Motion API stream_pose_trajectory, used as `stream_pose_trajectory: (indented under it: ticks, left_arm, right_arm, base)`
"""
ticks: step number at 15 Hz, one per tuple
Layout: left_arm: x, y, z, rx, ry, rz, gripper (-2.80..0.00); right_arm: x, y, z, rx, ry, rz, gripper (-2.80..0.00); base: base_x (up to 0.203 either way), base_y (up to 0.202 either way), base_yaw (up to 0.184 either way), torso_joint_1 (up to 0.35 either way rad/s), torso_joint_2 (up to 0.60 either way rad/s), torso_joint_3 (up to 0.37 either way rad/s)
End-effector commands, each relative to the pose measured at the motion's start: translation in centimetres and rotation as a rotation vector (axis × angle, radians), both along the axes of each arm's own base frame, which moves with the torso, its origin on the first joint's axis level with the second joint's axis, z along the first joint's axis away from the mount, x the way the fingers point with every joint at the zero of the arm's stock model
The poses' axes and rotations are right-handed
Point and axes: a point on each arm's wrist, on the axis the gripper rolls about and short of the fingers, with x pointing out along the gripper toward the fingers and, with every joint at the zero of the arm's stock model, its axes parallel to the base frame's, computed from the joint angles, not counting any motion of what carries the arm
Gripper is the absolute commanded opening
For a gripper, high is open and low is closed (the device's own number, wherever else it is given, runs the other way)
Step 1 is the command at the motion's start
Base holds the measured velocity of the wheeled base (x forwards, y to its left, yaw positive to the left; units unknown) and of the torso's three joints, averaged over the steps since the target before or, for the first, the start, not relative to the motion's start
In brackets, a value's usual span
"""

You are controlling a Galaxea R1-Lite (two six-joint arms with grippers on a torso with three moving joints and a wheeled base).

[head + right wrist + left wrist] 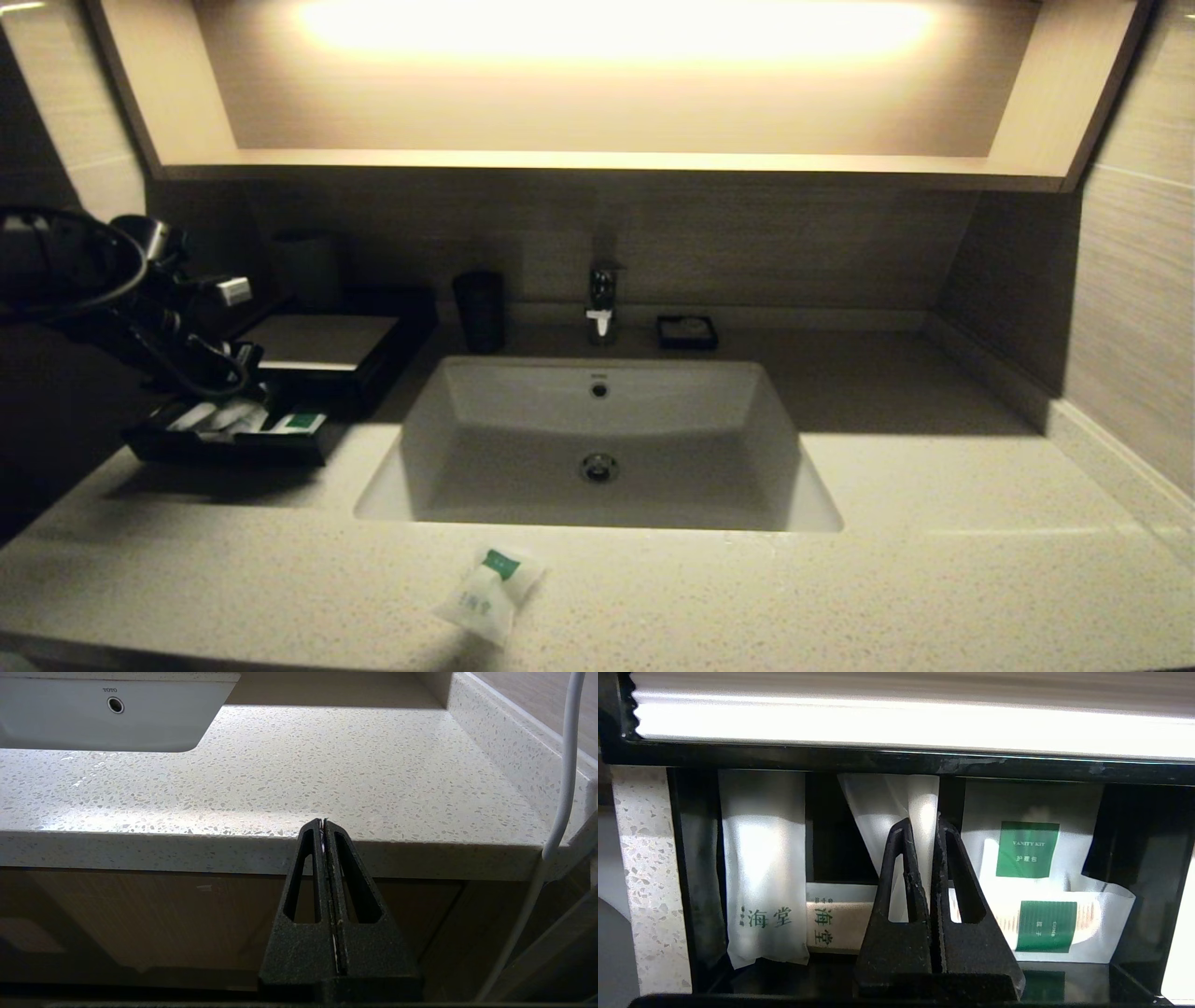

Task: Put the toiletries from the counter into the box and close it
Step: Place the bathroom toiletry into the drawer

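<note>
The black box (322, 343) stands at the counter's (934, 579) left with its front tray (159, 446) pulled out. My left gripper (238, 369) hangs over the tray, shut on a thin translucent packet (882, 802) whose free end reaches down into it. Several toiletries lie in the tray: a white pouch (763, 868), a vanity kit packet (1027, 849) and a comb packet (1045, 926). One squarish pouch with a green label (490, 593) lies on the counter in front of the sink. My right gripper (323, 822) is shut and empty, parked at the counter's front edge.
The white sink (747, 401) fills the middle, with a faucet (602, 299) behind it. A black cup (479, 310) and a small black soap dish (687, 332) stand along the back wall. A wall closes the counter's right side. A white cable (563, 788) hangs by the right arm.
</note>
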Motion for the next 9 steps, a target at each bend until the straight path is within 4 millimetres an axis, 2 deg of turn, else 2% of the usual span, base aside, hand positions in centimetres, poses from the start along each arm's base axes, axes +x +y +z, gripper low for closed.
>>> stream_pose_trajectory:
  ticks: [1, 9]
  left_arm:
    - [0.09, -0.02, -0.24, -0.002, 0.008, -0.003, -2.8]
    - [0.51, -0.21, -0.18, -0.018, -0.026, -0.007, -2.8]
  right_arm:
    - [0.01, 0.0, -0.04, -0.001, 0.001, 0.001, -2.8]
    - [0.02, 0.0, -0.04, -0.001, 0.002, 0.001, -2.8]
  base:
    - [0.0, 0.0, 0.0, 0.0, 0.0, 0.0]
    - [0.0, 0.0, 0.0, 0.0, 0.0, 0.0]
